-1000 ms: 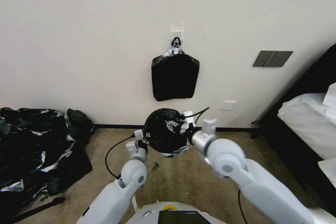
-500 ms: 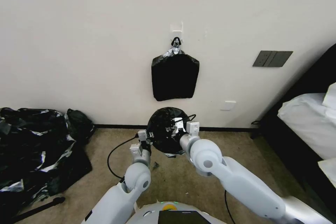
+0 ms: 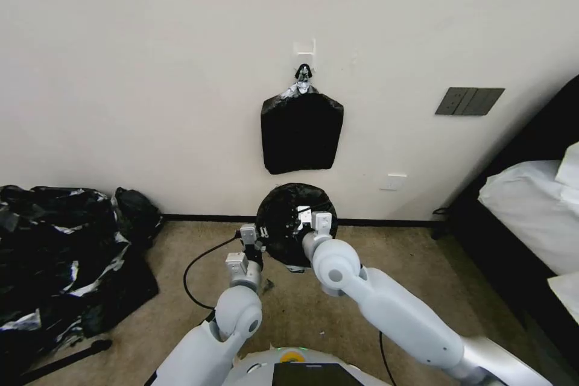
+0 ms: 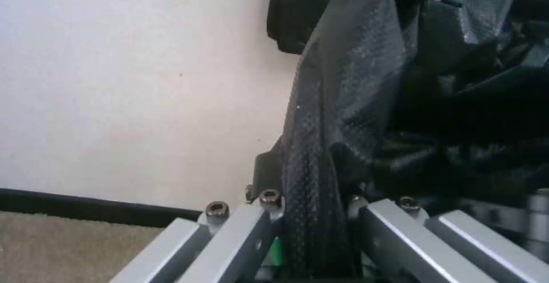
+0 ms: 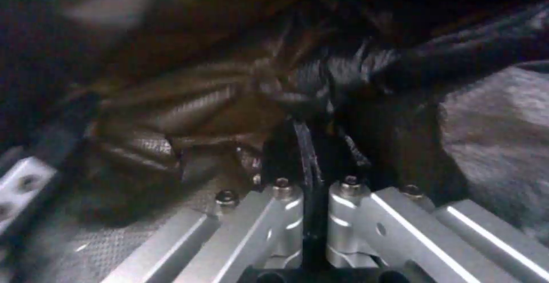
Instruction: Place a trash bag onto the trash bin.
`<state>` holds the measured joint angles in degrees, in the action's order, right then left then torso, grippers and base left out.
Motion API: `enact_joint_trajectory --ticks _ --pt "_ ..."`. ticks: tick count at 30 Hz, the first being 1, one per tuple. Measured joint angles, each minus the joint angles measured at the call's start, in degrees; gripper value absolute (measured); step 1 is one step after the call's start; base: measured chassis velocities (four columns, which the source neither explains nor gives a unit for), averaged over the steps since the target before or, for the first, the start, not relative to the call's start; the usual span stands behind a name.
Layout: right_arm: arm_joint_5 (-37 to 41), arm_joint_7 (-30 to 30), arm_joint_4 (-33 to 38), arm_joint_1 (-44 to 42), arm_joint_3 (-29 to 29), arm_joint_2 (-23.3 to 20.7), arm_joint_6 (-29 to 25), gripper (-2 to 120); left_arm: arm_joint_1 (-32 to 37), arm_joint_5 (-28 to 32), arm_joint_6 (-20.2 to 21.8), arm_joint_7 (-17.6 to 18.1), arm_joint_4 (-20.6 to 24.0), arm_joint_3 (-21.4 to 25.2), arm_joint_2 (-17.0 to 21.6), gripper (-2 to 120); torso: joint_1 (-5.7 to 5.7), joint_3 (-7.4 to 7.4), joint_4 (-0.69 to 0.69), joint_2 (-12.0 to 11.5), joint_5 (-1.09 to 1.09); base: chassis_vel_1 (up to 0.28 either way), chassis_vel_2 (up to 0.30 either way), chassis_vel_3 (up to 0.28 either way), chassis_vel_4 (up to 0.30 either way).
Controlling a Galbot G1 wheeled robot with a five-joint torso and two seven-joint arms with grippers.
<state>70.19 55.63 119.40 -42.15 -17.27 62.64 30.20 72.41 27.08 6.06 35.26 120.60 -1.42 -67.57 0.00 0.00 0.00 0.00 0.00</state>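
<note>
The trash bag (image 3: 288, 223) is spread as a round black dome on the floor at the wall, just ahead of both arms. The trash bin is hidden under it. My left gripper (image 3: 260, 235) is at the dome's left edge. In the left wrist view it (image 4: 309, 197) is shut on a standing fold of the trash bag (image 4: 337, 103). My right gripper (image 3: 301, 221) reaches over the top of the dome from the right. The right wrist view has it (image 5: 309, 180) shut on a thin pinch of the trash bag (image 5: 229, 103).
A flat stack of black bags (image 3: 301, 132) hangs from a wall hook above the dome. A big heap of black plastic (image 3: 60, 253) lies on the carpet at left. A bed (image 3: 531, 211) stands at right. A black cable (image 3: 196, 262) loops beside the left arm.
My right arm has come down, and its gripper has closed on the bag. The left gripper has shifted slightly right. The bag's dome now sits a little further right.
</note>
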Motion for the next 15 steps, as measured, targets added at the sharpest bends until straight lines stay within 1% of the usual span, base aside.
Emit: enact_joint_trajectory --ticks 15 --pt "-2.3 0.0 -6.7 0.0 0.6 2.8 -1.0 0 1.7 -0.9 -0.2 -0.8 1.8 -0.9 0.4 0 0.0 0.0 0.0 0.0 0.0 0.0 0.0 0.0 0.0"
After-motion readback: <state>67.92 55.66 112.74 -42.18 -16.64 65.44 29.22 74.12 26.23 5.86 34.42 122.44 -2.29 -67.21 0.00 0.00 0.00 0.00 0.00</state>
